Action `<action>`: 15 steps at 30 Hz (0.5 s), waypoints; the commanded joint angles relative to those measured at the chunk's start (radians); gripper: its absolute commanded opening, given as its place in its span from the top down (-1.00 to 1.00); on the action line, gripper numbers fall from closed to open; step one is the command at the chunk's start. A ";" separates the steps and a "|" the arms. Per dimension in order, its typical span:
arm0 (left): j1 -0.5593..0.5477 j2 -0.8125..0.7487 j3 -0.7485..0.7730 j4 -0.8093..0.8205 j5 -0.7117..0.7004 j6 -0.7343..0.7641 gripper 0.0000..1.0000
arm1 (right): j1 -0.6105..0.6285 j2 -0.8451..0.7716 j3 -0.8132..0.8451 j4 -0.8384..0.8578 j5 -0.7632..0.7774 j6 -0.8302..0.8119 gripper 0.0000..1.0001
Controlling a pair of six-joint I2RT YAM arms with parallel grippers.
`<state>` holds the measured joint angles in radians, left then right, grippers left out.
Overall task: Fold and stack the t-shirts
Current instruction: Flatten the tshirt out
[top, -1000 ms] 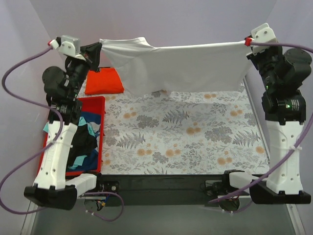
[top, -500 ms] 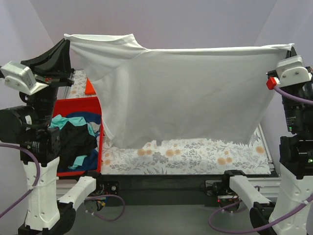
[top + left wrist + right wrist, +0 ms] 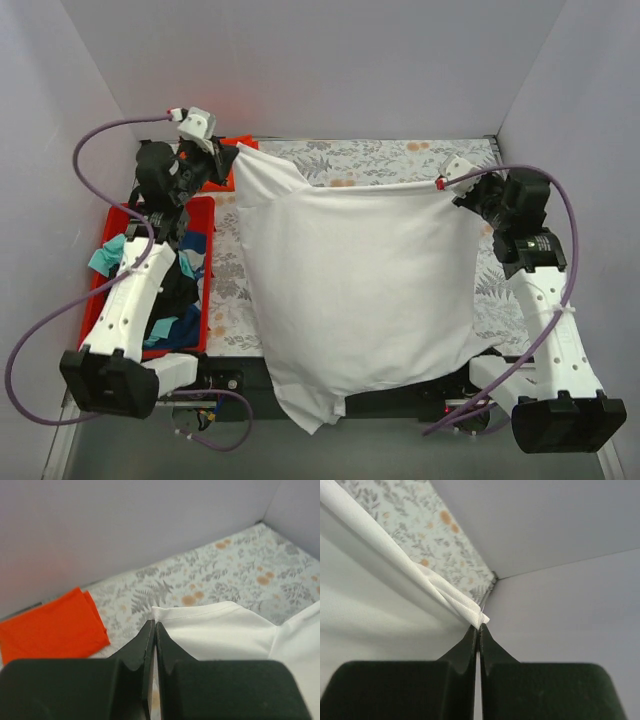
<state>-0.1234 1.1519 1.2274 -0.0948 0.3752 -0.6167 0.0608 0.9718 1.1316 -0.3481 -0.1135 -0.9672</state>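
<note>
**White tee stretched between two grippers, body trailing to 6 o'clock**

1. Flowered table cover (image 3: 400, 155). Mostly hidden; bare at 12 o'clock and along the 3 and 9 o'clock sides.
2. White tee (image 3: 360, 290). Hanging from both grippers over the middle of the table, long axis from 12 to 6 o'clock. Far edge pulled fairly taut from 10 to 2 o'clock. Near end draped past the table's near edge, one corner hanging lowest at about 7 o'clock.
3. Red bin (image 3: 208, 300). At 9 o'clock, just beside the tee's left edge.
4. Heap of loose tees (image 3: 185, 285). Teal, black and blue, unfolded, inside the bin.
5. Orange tee (image 3: 50, 627). Folded square at 10 to 11 o'clock, just beside the pinched corner of the white tee; contact not clear.
6. Left gripper (image 3: 225, 160). Jaws fully closed, pinching the tee's far-left corner.
7. Right gripper (image 3: 447, 185). Jaws fully closed, pinching a bunched fold at the far-right corner.

Bearing for the coming move: all cloth toward 6 o'clock of both grippers, neither arm nearer. Probably a lay-down or a fold toward 6 o'clock, the overhang a snag risk.
</note>
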 commanded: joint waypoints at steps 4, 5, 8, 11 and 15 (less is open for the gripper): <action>-0.019 0.201 -0.074 0.133 0.018 0.003 1.00 | 0.000 0.117 -0.177 0.175 -0.046 -0.042 0.97; -0.027 0.289 -0.060 0.138 0.019 0.000 1.00 | -0.001 0.151 -0.194 0.193 -0.046 -0.039 0.97; -0.051 0.456 -0.005 0.182 -0.004 -0.008 1.00 | 0.001 0.307 -0.173 0.236 -0.043 -0.033 0.97; -0.073 0.577 0.075 0.204 -0.039 0.003 1.00 | -0.001 0.467 -0.129 0.256 -0.022 -0.033 0.97; -0.087 0.776 0.191 0.231 -0.078 0.015 1.00 | -0.006 0.643 -0.041 0.267 0.000 -0.044 0.97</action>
<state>-0.2024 1.8835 1.3243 0.0666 0.3408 -0.6170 0.0608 1.5673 1.0039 -0.1608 -0.1261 -0.9989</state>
